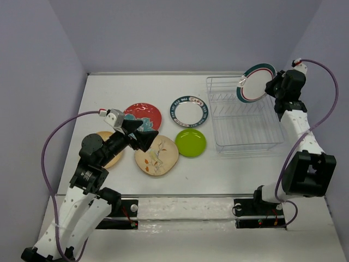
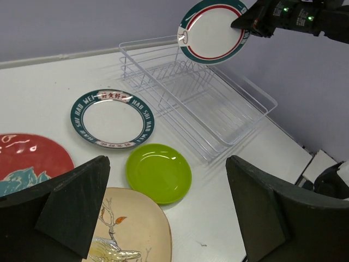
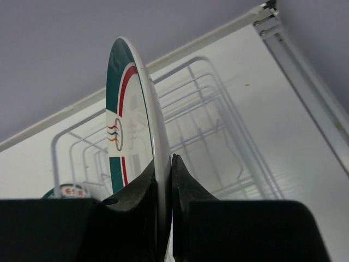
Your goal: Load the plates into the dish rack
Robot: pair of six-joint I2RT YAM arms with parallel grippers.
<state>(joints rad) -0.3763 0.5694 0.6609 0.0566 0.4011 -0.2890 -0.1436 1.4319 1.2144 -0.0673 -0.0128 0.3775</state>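
Note:
My right gripper [image 1: 271,87] is shut on a white plate with a teal and red rim [image 1: 255,83], holding it on edge above the far right of the wire dish rack [image 1: 218,143]. It also shows in the right wrist view [image 3: 131,136] and the left wrist view [image 2: 211,31]. My left gripper [image 1: 143,132] is open and empty above the beige bird plate [image 1: 158,157]. On the table lie a second teal-rimmed plate [image 1: 188,112], a red plate [image 1: 146,113], a lime green plate [image 1: 191,143] and a tan-orange plate [image 1: 115,157], partly hidden under my left arm.
The rack [image 2: 180,90] holds no plates. Grey walls close in the table on the left, back and right. A metal rail [image 1: 185,207] runs along the near edge between the arm bases.

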